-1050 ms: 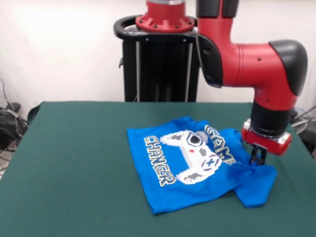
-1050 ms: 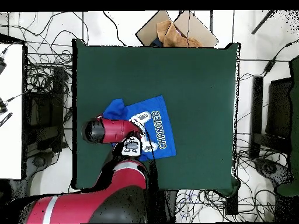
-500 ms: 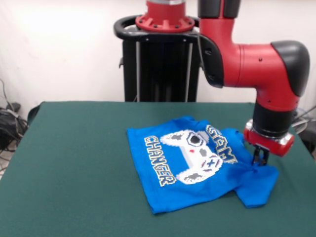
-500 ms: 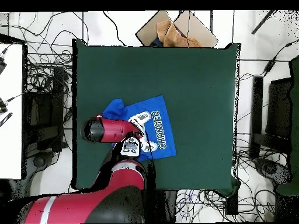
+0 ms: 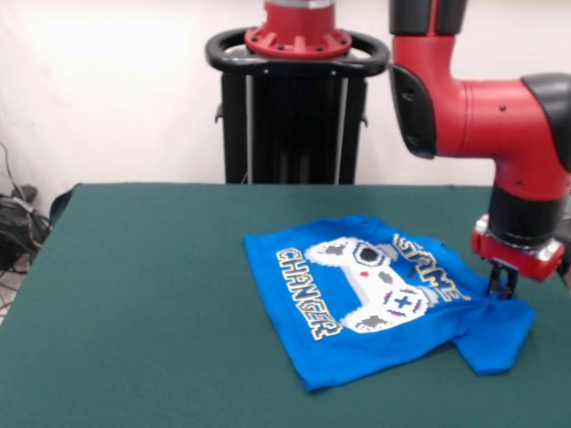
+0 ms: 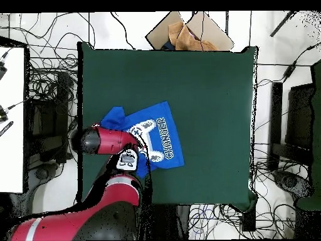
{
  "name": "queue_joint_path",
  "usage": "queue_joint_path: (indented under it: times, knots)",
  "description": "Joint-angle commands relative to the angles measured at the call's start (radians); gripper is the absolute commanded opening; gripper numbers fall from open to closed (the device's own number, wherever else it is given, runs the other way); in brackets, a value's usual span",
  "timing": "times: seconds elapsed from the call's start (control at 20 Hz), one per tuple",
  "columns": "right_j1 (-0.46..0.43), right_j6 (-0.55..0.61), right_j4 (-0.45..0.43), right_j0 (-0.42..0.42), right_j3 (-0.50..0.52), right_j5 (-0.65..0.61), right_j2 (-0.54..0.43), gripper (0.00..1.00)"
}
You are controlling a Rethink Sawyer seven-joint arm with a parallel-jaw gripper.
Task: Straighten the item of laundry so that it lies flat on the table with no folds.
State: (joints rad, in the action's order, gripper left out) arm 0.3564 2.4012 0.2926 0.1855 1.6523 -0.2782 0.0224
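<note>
- At the right edge of the front view, the end effector (image 5: 502, 287) is pinching a bunched bit of the blue T-shirt (image 5: 375, 299), its tips narrowed onto the cloth beside the sleeve.
- The shirt is lying print-up in the lower right of the front view, on the dark green desk (image 5: 143, 294), and near the left edge of that desk in the overhead view (image 6: 150, 139).
- Cloth is puckering into creases around the pinch, while the hem side toward the frame's centre is lying fairly flat; I judge the grip is meant to drag the shirt sideways and draw folds out.
- The sleeve below the end effector is spread fairly flat but creased near the pinch, so the shirt is not yet flat.
- The arm (image 6: 103, 140) is covering part of the shirt in the overhead view, so that area is hidden.
</note>
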Motion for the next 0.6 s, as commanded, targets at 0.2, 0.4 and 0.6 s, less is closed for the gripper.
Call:
queue_joint_path:
  times: [0.2,0.4,0.6]
  knots:
    - [-0.132,0.259,0.142,0.112,-0.031,-0.004,-0.041,0.00]
    - [-0.151,0.287,0.190,0.154,-0.034,0.016,0.007,0.00]
    - [-0.167,0.262,0.212,0.183,-0.048,0.005,0.056,1.00]
